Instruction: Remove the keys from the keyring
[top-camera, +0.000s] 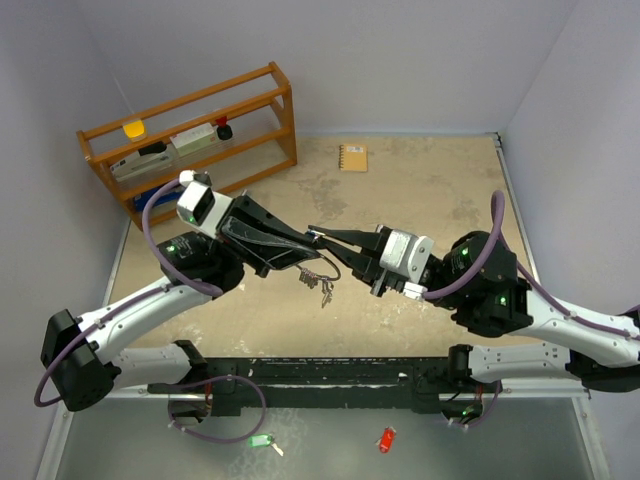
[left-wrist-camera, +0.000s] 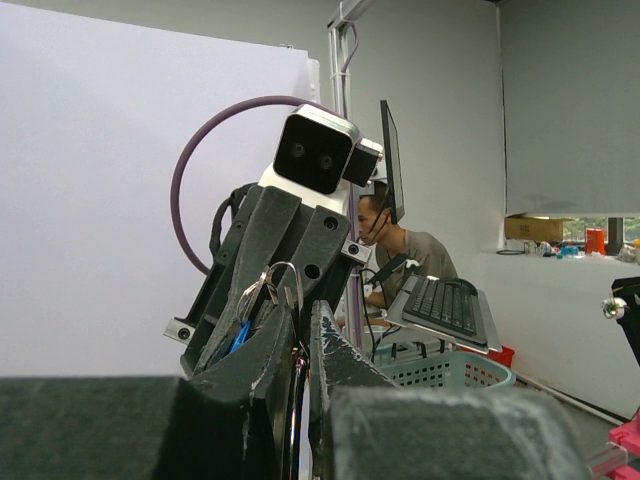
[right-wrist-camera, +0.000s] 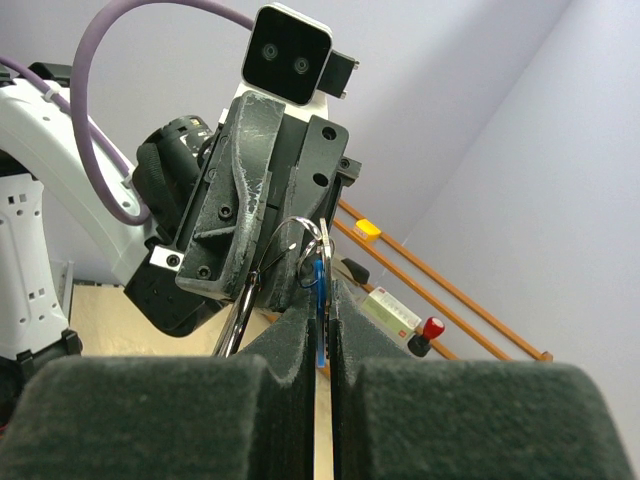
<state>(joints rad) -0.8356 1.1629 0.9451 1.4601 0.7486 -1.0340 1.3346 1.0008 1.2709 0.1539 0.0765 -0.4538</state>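
Top view: left gripper (top-camera: 312, 254) and right gripper (top-camera: 316, 233) meet tip to tip above mid-table. The keyring (top-camera: 318, 268) sits between them, keys (top-camera: 326, 288) dangling.
Left wrist: fingers (left-wrist-camera: 262, 375) pinched together, apparently on the ring wire.
Right wrist: fingers (right-wrist-camera: 292, 345) clamped on the blue-tagged key (right-wrist-camera: 319, 300).

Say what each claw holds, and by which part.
Right claw pinches the blue tag by its flat faces. Left claw clamps the keyring by its wire. The silver keys hang free below.
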